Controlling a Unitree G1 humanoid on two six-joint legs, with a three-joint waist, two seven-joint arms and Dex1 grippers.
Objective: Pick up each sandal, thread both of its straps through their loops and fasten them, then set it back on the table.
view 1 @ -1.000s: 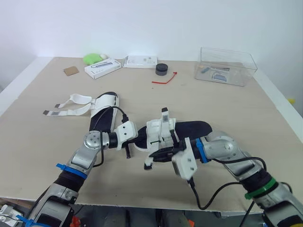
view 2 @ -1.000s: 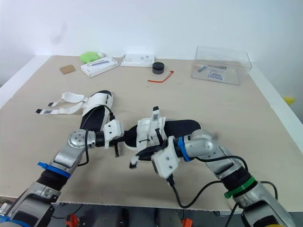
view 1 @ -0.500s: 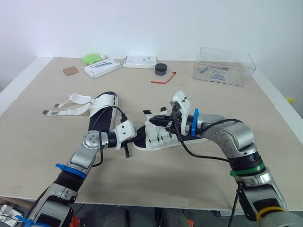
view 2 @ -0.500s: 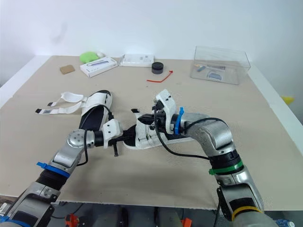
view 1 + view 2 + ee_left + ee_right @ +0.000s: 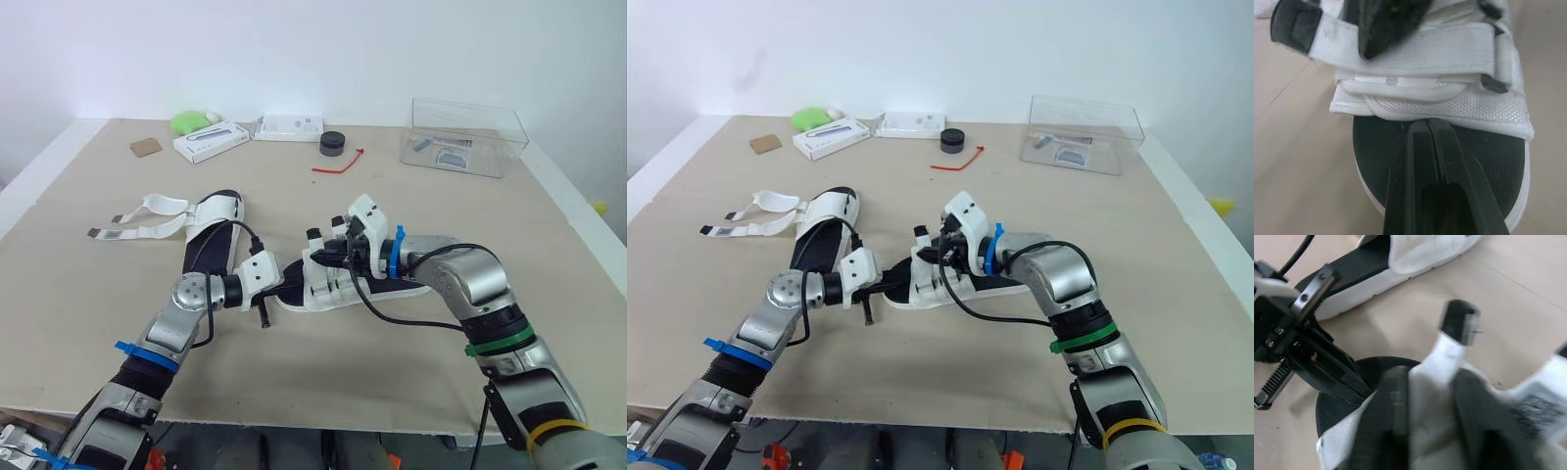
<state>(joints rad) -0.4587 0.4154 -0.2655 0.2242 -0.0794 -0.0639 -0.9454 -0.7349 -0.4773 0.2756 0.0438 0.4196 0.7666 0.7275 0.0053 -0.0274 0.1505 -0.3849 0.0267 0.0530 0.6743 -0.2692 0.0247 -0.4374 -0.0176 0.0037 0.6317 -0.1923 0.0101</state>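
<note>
Close up on a sandal (image 5: 1376, 152) lying on the tan table (image 5: 1293, 161). Black inside, white around the edge. Across it, two wide white straps: a top strap (image 5: 1440, 49) ending in a black tab (image 5: 1290, 29), and a padded lower strap (image 5: 1449, 105). In front, the left gripper (image 5: 1428, 123), pinched together, tips over the black part, just short of the lower strap. Up top, a black pointed shape (image 5: 1386, 19) against the top strap.

Bright, even overhead light leaves only faint, soft shadows on the table (image 5: 78, 294).
</note>
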